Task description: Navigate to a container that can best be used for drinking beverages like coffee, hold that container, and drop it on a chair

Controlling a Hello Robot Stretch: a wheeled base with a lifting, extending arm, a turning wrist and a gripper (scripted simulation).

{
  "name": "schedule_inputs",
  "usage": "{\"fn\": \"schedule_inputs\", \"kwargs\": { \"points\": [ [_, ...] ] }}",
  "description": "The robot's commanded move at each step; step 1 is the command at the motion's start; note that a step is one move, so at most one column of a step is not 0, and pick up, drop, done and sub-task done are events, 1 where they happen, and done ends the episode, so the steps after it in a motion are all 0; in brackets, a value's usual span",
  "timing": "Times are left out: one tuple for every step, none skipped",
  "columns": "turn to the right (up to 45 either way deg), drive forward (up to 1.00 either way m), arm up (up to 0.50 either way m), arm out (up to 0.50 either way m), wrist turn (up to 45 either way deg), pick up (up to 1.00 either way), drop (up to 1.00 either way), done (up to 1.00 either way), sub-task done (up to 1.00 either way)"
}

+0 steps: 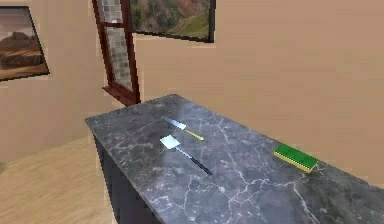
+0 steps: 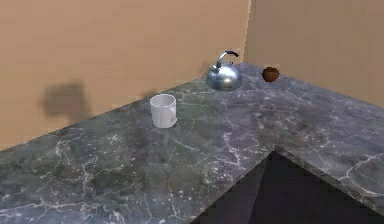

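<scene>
Reaching for the white mug (image 2: 163,110) on the counter (image 2: 100,170) demands squaring up first; hand state cannot be told.

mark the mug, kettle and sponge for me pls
white mug (image 2: 163,111), arm side view, middle of its side wall.
metal kettle (image 2: 225,77), arm side view, middle of its rounded body.
green and yellow sponge (image 1: 296,156), forward view, middle of its green top.

The marble counter (image 2: 100,170) looks polished, the metal kettle (image 2: 225,76) shiny, the mug (image 2: 163,110) smooth.
</scene>
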Motion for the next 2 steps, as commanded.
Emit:
{"fn": "schedule_inputs", "kwargs": {
  "points": [
    [0.0,0.0,0.38,0.0,0.0,0.0,0.0,0.0,0.0],
    [0.0,0.0,0.0,0.34,0.0,0.0,0.0,0.0,0.0]
  ]
}}
